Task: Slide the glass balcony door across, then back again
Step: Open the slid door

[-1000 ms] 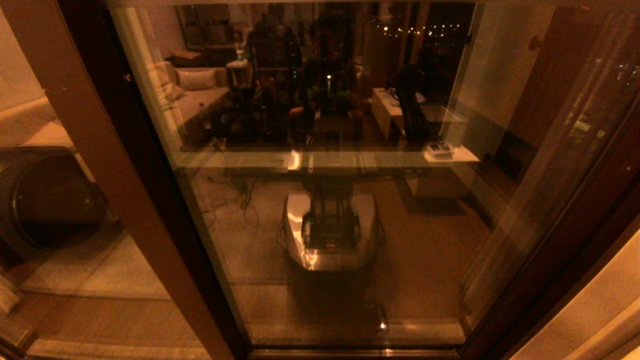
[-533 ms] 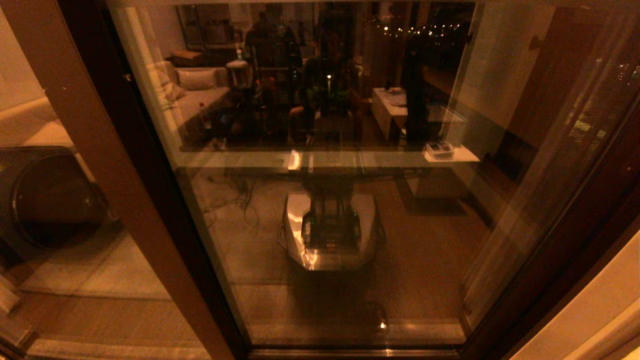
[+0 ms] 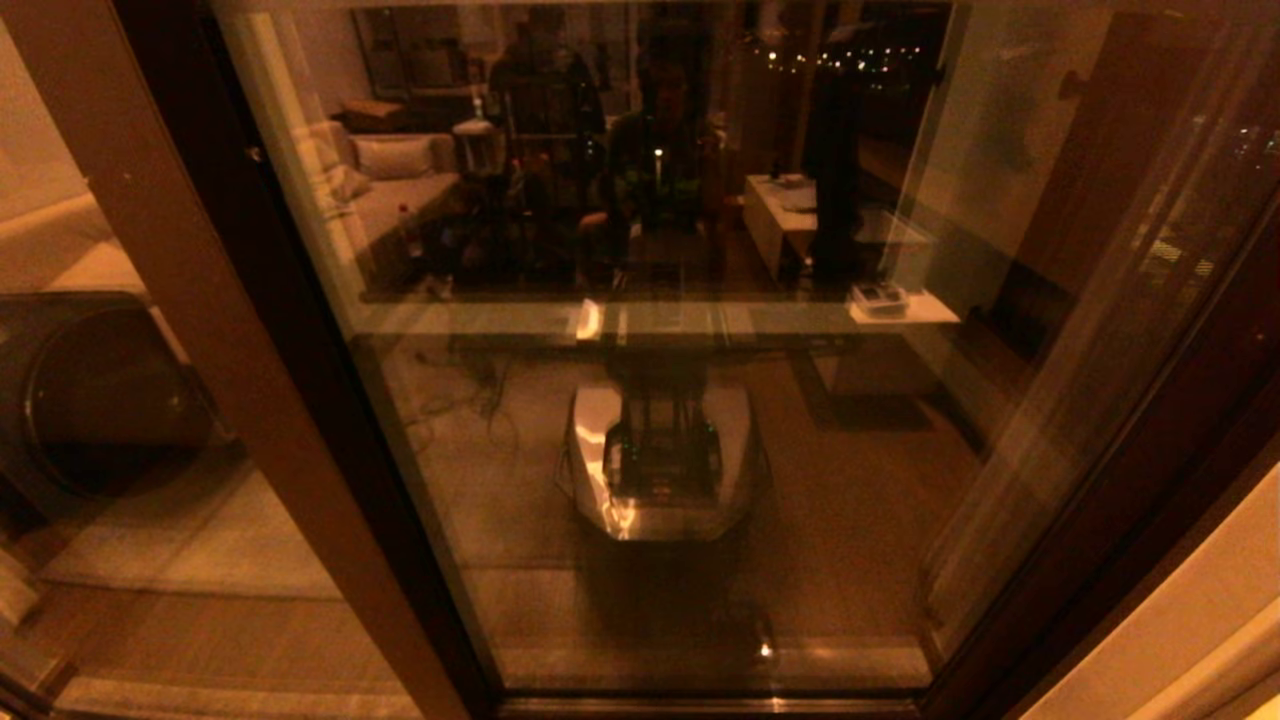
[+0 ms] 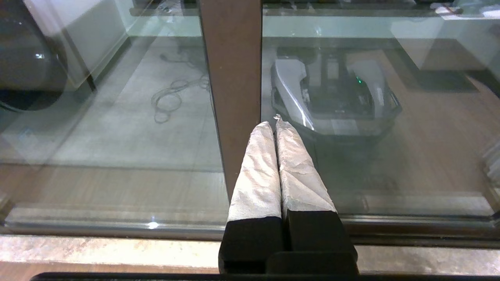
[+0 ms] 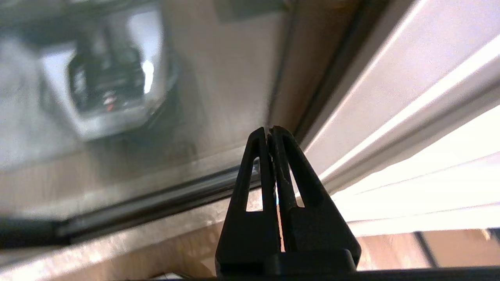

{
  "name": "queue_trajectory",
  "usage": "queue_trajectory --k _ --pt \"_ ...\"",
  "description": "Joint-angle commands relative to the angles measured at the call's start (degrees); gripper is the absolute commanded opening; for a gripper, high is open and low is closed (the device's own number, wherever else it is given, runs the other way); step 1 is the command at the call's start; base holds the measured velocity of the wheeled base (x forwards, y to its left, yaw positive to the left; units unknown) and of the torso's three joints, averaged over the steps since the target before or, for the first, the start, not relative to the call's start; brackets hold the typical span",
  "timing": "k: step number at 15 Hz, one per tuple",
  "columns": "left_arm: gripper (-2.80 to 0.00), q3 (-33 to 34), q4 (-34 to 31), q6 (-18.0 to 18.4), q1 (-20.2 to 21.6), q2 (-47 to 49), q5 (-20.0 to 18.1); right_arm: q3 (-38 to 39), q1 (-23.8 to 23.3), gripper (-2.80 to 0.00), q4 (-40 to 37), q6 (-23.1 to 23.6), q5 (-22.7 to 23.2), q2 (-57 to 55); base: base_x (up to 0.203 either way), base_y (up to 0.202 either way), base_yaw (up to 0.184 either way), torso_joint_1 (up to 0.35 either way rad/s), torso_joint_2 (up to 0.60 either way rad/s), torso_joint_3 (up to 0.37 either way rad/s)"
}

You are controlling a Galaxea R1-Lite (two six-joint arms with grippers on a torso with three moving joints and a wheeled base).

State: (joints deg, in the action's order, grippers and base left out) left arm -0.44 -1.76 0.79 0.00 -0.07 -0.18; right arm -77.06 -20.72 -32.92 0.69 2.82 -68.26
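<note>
One door fills the head view, pane spanning the middle and right, dark stile slanting on its left side; the glass reflects the robot base and a lit room behind; a lighter brown post stands just left of the stile; a round dark object sits far left behind the fixed pane; a pale wall shows at the near right edge.

Neither arm shows in the head view.

Left gripper: fingers wrapped in pale cloth, pressed together, holding nothing; tips point at the glass just right of the post; contact with glass cannot be told; bottom track runs near, stone sill nearer.

Right gripper: black fingers closed tip to tip, nothing between them; it hangs over the sill near the door's right frame, beside the pale wall; base reflection visible in the glass.
</note>
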Motion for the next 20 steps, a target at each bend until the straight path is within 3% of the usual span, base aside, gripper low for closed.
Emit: queue_trajectory --k 1,3,4,6,8,10,18,19,20 --pt "-2.80 0.0 0.0 0.0 0.0 -0.1 0.0 -3.1 -10.8 -2.80 -0.1 2.6 12.5 -6.1 0.000 0.000 0.000 0.000 0.00 0.000" --pt "-2.80 0.0 0.0 0.0 0.0 -0.1 0.0 -4.0 -18.5 -2.80 -0.1 9.7 27.7 -6.7 0.000 0.000 0.000 0.000 0.00 0.000" --pt "-2.80 0.0 0.0 0.0 0.0 -0.1 0.0 -5.2 -20.9 -2.80 0.0 11.9 32.6 -7.1 0.000 0.000 0.000 0.000 0.00 0.000" --pt "-2.80 0.0 0.0 0.0 0.0 -0.1 0.0 -4.2 -21.5 -2.80 0.8 13.0 34.4 -7.1 0.000 0.000 0.000 0.000 0.00 0.000" --pt "-2.80 0.0 0.0 0.0 0.0 -0.1 0.0 -3.4 -22.3 -2.80 8.1 12.6 35.0 -9.4 0.000 0.000 0.000 0.000 0.00 0.000" --pt "-2.80 0.0 0.0 0.0 0.0 -0.1 0.0 -3.1 -23.4 -2.80 15.9 8.7 34.9 -11.5 0.000 0.000 0.000 0.000 0.00 0.000" --pt "-2.80 0.0 0.0 0.0 0.0 -0.1 0.0 -3.7 -23.2 -2.80 17.1 8.2 33.0 -14.4 0.000 0.000 0.000 0.000 0.00 0.000" --pt "-2.80 0.0 0.0 0.0 0.0 -0.1 0.0 -3.7 -22.9 0.00 17.1 8.3 33.2 -14.4 0.000 0.000 0.000 0.000 0.00 0.000" --pt "-2.80 0.0 0.0 0.0 0.0 -0.1 0.0 -3.4 -22.5 0.00 17.1 8.3 33.1 -14.4 0.000 0.000 0.000 0.000 0.00 0.000"
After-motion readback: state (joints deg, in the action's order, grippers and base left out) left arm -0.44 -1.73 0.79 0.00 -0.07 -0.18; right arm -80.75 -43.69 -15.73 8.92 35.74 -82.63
